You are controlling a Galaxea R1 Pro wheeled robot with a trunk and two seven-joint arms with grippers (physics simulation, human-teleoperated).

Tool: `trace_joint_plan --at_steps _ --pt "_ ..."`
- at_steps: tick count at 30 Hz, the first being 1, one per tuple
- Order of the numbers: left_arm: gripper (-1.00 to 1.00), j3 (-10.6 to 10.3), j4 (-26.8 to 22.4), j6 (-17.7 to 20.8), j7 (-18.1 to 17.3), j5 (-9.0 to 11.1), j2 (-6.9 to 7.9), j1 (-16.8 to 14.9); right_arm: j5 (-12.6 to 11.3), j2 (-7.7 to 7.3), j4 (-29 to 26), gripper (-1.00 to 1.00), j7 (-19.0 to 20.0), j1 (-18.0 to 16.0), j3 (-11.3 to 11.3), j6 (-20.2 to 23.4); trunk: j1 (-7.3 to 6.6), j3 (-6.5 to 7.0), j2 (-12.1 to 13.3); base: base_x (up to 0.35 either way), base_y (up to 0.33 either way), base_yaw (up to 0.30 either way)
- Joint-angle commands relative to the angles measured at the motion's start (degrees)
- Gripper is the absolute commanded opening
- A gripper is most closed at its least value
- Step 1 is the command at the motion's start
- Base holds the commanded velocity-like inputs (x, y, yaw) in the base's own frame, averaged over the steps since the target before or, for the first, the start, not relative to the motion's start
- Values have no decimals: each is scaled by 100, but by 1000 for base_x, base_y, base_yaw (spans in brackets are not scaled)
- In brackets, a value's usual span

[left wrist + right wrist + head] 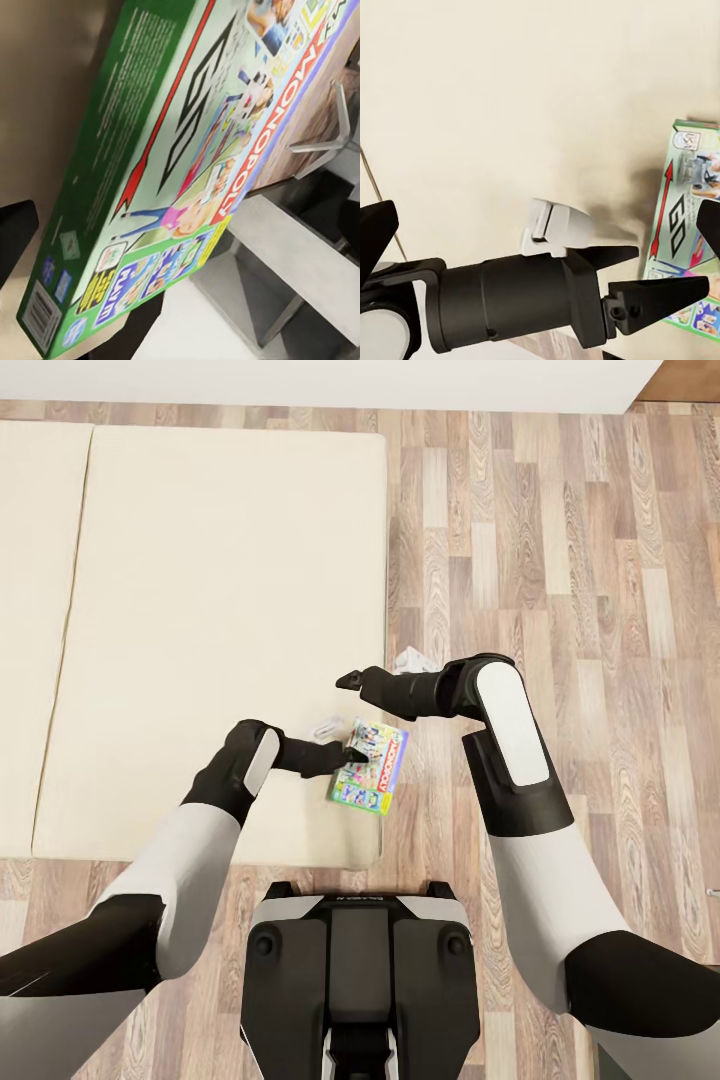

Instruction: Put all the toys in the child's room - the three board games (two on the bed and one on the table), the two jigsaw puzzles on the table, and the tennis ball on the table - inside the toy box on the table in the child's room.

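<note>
Beige-mattressed low bed (210, 610) as landmark. Flat green Monopoly board game box (370, 766) at bed's near right corner, over mattress edge. Left gripper (350, 755) fingers reach onto box; grip looks open at it, lift unclear. Right gripper (347, 681) hovers above bed's right edge, just beyond box, holding nothing; finger spread unclear.

Head looks down; both wrists closely share the board game (172, 172).

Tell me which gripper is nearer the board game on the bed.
Left. The left gripper is at the board game, open, not gripping it; the right gripper hovers apart above the bed.
</note>
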Motion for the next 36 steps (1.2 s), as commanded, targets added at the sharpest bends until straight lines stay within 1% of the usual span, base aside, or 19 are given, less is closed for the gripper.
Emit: trace_joint_plan --at_steps 1,10,16,26,36 --pt "100 30 -1 37 -11 -5 -6 -3 -49 1 -4 100 -60 -4 -1 16 4 -6 -9 0 0 0" --pt "100 16 -6 5 31 -43 5 -3 -49 1 -7 100 -60 -4 -1 16 4 -6 -9 0 0 0" --pt "100 2 -7 -15 122 -50 7 -3 -49 1 -7 100 -60 -4 -1 16 4 -6 -9 0 0 0" --pt "100 18 -8 -26 651 -44 16 -3 -49 1 -7 100 -60 -4 -1 16 4 -6 -9 0 0 0" --pt "100 45 -58 -30 744 -43 36 -3 -49 1 -3 100 -60 -4 -1 10 4 -6 -9 0 0 0"
